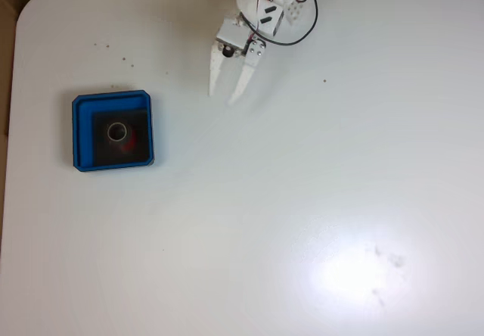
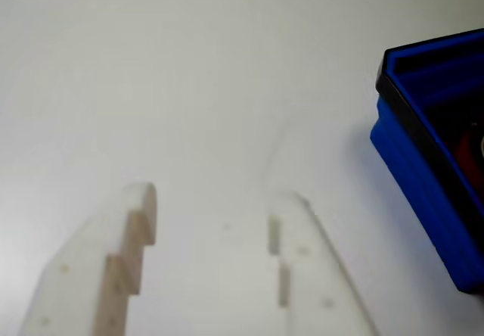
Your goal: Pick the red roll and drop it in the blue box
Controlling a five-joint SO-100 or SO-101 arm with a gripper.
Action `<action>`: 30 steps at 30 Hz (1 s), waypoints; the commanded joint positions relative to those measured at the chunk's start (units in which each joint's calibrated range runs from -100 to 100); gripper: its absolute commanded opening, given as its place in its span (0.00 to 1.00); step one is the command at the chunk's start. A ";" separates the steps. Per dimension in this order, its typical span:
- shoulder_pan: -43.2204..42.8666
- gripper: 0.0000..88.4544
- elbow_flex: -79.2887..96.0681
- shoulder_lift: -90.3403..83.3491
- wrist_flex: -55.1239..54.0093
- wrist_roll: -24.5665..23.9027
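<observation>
The red roll (image 1: 121, 135) sits inside the blue box (image 1: 83, 130); the gripper (image 1: 228, 92), fingers apart and empty, only needs parking.

Hobby or lab-style robot bench, exact room unclear. Plain white desk (image 1: 302, 200) with rounded corner, glare patch and a few dark specks. Small white 3D-printed arm (image 1: 261, 10) with exposed looped wiring (image 1: 299, 18). Brown strip past the desk's edge.

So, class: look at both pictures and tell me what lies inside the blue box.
The red roll stands on end inside the blue box, on its black floor, pale hollow core facing up. The floor directly beneath the roll is covered. The wrist view catches just a red sliver behind the rim.
</observation>
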 commanded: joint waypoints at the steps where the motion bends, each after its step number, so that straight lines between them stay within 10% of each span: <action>1: -9.15 0.15 0.90 -0.52 -0.87 -0.24; 9: -22.74 0.15 0.81 -0.52 -0.87 -0.07; 30: -27.03 0.01 0.81 -0.35 -0.79 -0.07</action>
